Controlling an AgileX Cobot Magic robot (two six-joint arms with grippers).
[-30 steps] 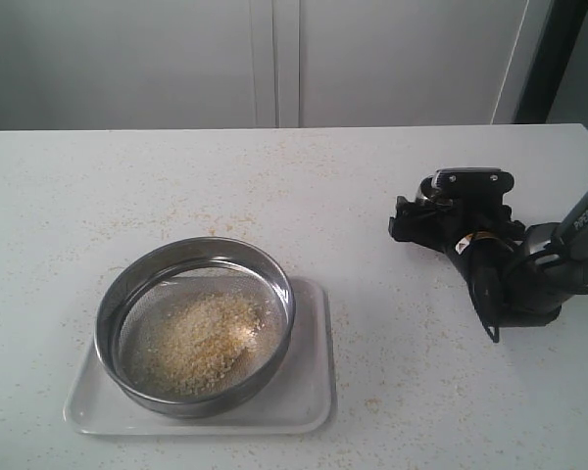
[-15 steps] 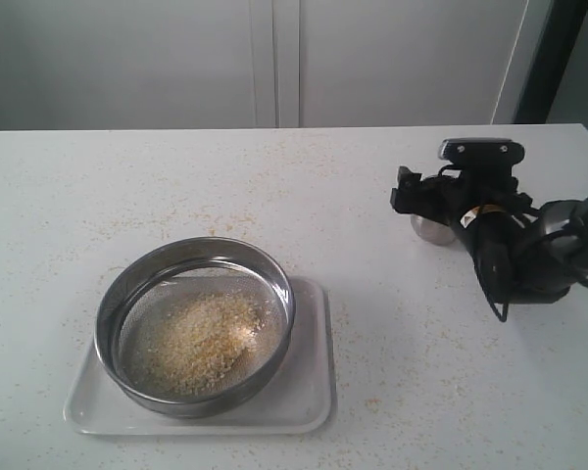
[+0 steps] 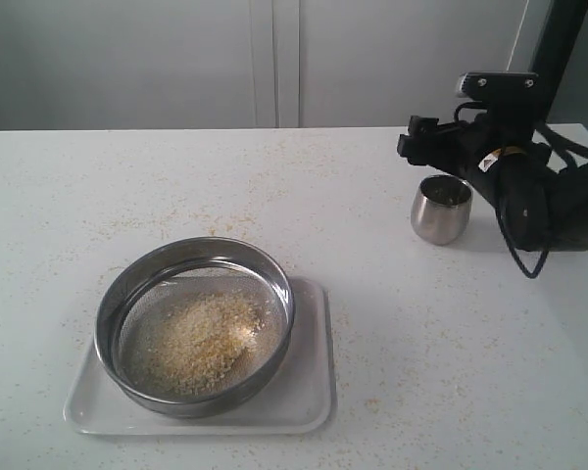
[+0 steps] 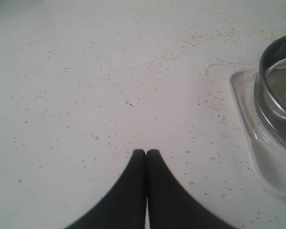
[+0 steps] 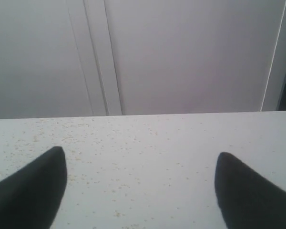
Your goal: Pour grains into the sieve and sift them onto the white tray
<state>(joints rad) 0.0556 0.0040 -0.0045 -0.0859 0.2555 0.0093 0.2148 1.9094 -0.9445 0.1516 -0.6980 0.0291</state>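
Note:
The sieve [image 3: 274, 269] stands on the white tray [image 3: 309, 392] at the front left of the table, with a heap of grains [image 3: 201, 338] on its mesh. The left wrist view catches the sieve's rim [image 4: 276, 86] and a corner of the white tray [image 4: 248, 124] off to one side. My left gripper [image 4: 146, 152] is shut and empty, low over the table beside the tray; the exterior view does not show it. My right gripper [image 3: 418, 137] hangs in the air at the back right, above the small steel cup [image 3: 441, 211]. It is open [image 5: 140, 155] with nothing between its fingers.
Spilled grains are scattered over the white table [image 3: 372, 255], thickest behind the sieve. The steel cup stands upright by itself at the right. White cabinet doors [image 3: 274, 59] close off the back of the table.
My right arm has risen straight up from the steel cup, which now stands free on the table. Sieve, tray and grains have not moved.

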